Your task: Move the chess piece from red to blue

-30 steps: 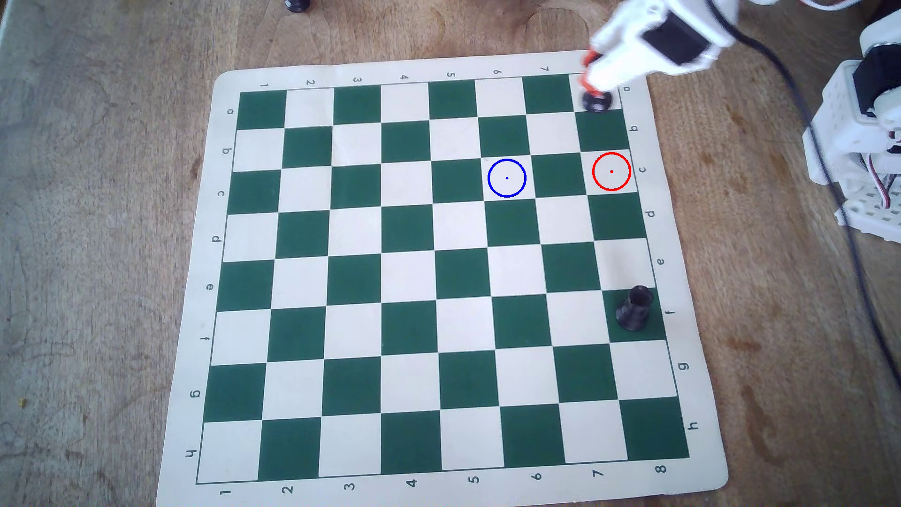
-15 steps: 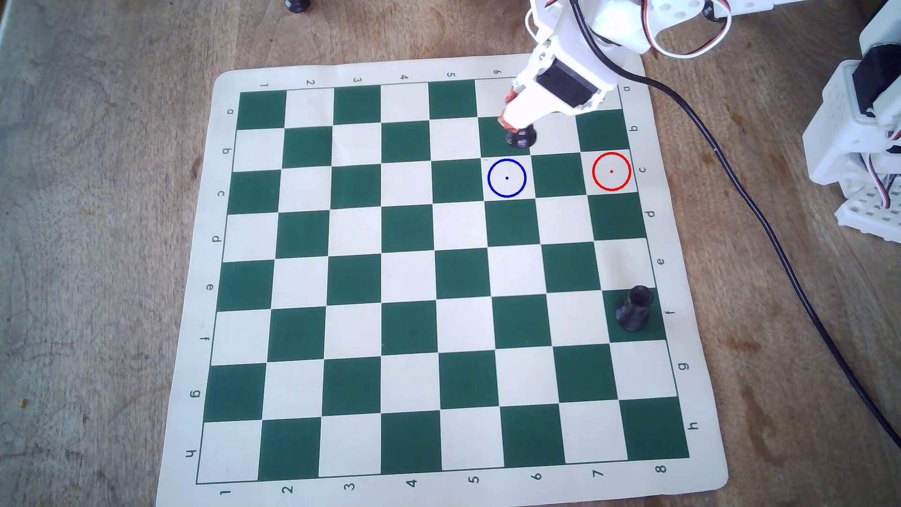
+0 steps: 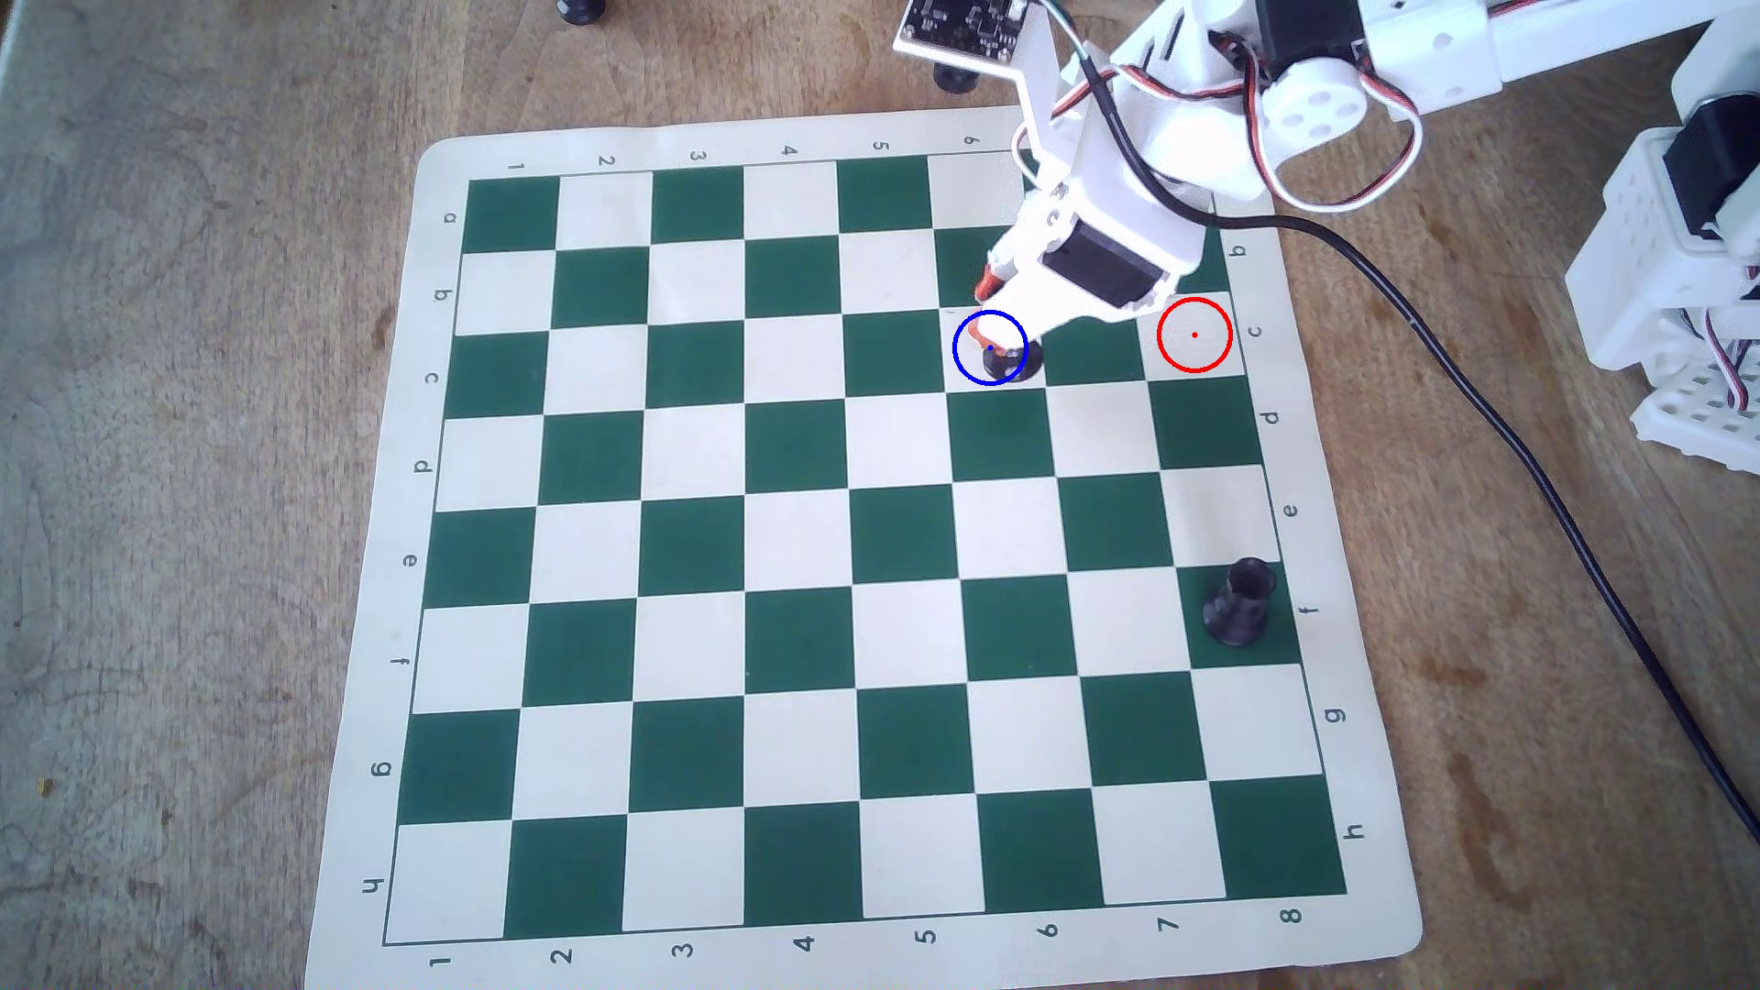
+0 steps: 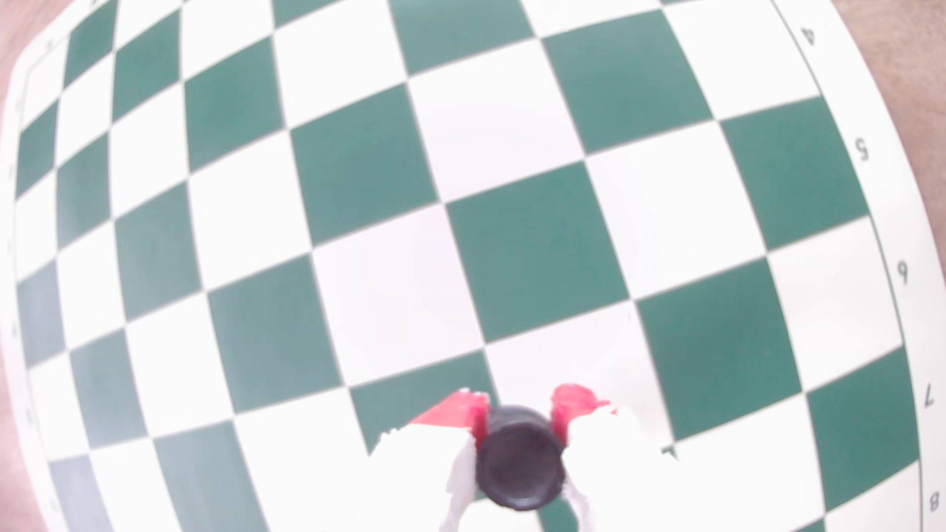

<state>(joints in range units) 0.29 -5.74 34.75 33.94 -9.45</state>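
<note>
Piece (image 4: 519, 463): light, rigid, smooth plastic, clamped at the head between the gripper (image 4: 517, 414) pads, base hanging below; slip risk judged moderate.

The overhead view shows one chess board (image 3: 667, 533), one blue ring (image 3: 956, 354) and one red ring (image 3: 1194, 334). On the board are two black pieces: the chess piece (image 3: 1019, 366) and one stouter cone-shaped piece (image 3: 1238, 602). One more dark object stands at the top edge of the table. There is one gripper (image 3: 990, 345) with two red-tipped fingers (image 4: 455, 409), and one black cable (image 3: 1524, 457)
</note>
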